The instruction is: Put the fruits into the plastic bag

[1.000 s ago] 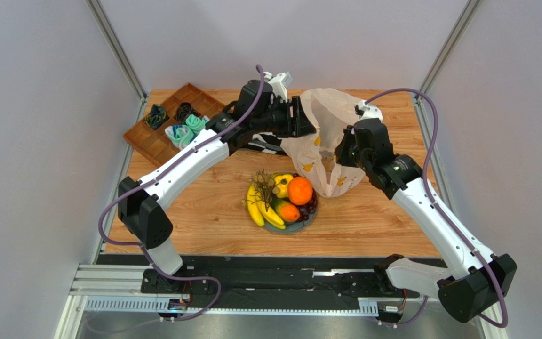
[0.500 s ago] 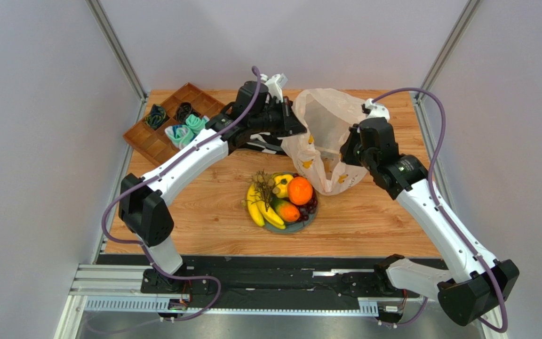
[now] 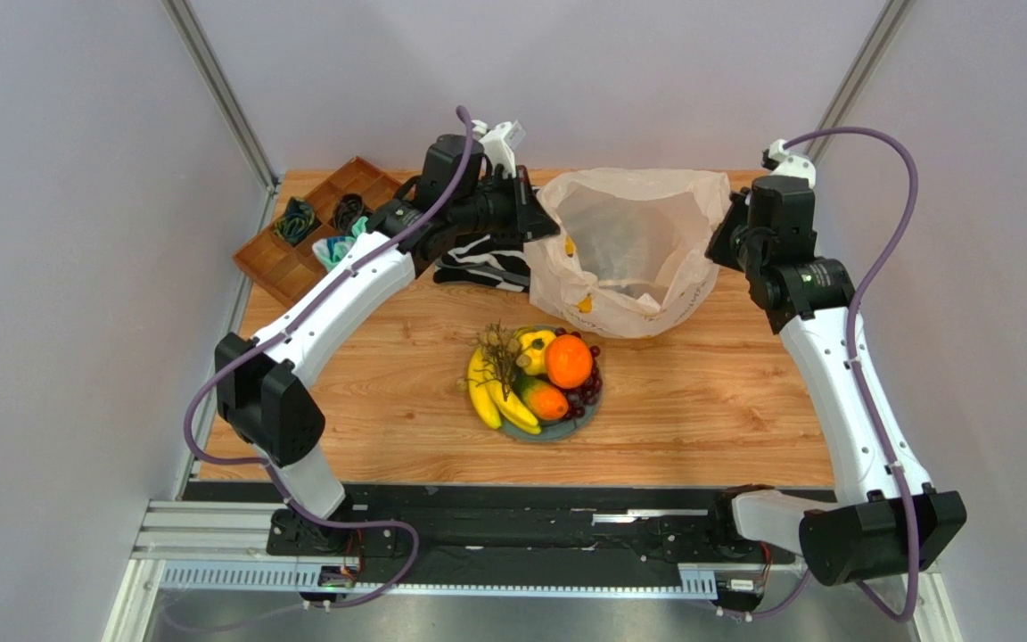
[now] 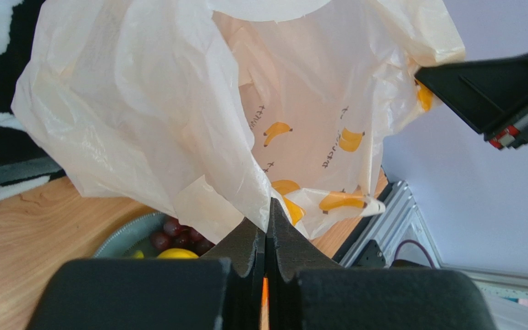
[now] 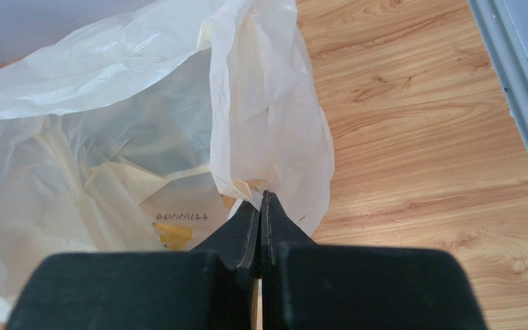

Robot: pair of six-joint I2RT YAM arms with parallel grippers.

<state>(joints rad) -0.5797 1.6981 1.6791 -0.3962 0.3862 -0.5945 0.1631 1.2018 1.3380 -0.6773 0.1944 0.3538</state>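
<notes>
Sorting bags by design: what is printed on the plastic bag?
Yellow bananas on whitish plastic bag; left wrist view.

Top view: high, near side, looking down. Wrist views: close on plastic bag [image 3: 633, 254], opposite sides; shared by all.

Bag [image 3: 633, 261]: thin, translucent, whitish-beige, banana prints; stood raised at the far side, mouth stretched wide. Fruits lay outside it, heaped together just nearer: bananas [image 3: 490, 395] left, orange [image 3: 569, 361] on top, small yellow fruit [image 3: 534, 352] behind, orange-green fruit [image 3: 546, 400] in front, dark grapes [image 3: 587, 391] right
</notes>
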